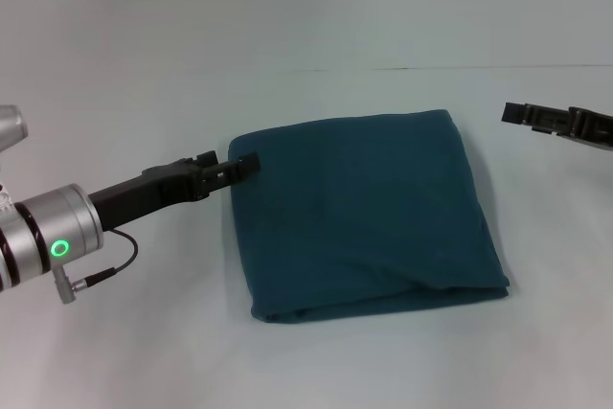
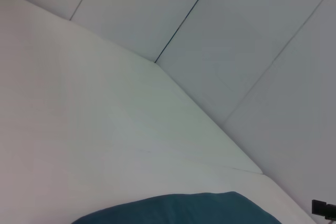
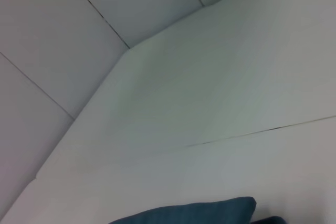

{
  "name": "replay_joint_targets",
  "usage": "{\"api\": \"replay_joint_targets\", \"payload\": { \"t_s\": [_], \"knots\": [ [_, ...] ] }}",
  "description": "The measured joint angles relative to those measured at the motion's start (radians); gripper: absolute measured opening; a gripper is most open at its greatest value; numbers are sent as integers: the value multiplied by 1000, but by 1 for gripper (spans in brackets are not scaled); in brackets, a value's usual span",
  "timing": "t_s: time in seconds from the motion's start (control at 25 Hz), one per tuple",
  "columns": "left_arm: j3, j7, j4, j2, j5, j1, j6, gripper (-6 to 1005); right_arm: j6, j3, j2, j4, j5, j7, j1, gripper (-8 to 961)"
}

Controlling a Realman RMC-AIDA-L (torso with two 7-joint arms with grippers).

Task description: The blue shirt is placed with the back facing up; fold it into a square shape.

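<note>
The blue shirt (image 1: 364, 213) lies folded into a thick, roughly square block in the middle of the white table; its folded layers show along the near edge. My left gripper (image 1: 244, 165) sits at the shirt's far left corner, hovering above the fabric there. My right gripper (image 1: 517, 114) hovers off to the right of the shirt, apart from it and above the table. The left wrist view catches only a far edge of the shirt (image 2: 184, 211) and a bit of the right gripper (image 2: 323, 208). A strip of the shirt (image 3: 199, 212) shows in the right wrist view.
The white table (image 1: 144, 352) stretches bare all around the shirt. A thin seam (image 1: 460, 68) runs across at the back, with plain pale wall panels behind it.
</note>
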Motion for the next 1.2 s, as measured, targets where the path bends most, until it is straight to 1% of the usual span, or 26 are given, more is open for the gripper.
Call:
{"api": "replay_joint_targets", "payload": {
  "t_s": [0.12,0.2,0.28,0.36,0.48,0.68,0.88,1.0,1.12,1.2],
  "knots": [
    [-2,0,0,-1,0,0,5,900,9,-14,0,4,-1,-3,4,768],
    [-2,0,2,-1,0,1,9,899,26,-28,4,5,-1,-8,11,757],
    [-3,1,3,0,0,2,12,899,47,-44,13,7,-1,-12,23,745],
    [-2,4,3,1,0,3,20,898,70,-64,28,13,-1,-31,39,734],
    [4,10,4,1,0,3,37,898,121,-111,53,47,-1,-93,77,648],
    [8,19,4,2,2,6,53,897,210,-179,79,113,-1,-156,140,506],
    [8,25,2,0,2,13,78,895,329,-286,106,128,-1,-165,173,299],
    [8,26,2,1,2,21,101,895,384,-322,115,128,-1,-165,183,166],
    [8,34,2,2,2,29,120,894,419,-332,119,129,-1,-165,190,29],
    [8,38,1,2,2,35,129,893,440,-333,120,129,-1,-165,194,19]
  ]
}}
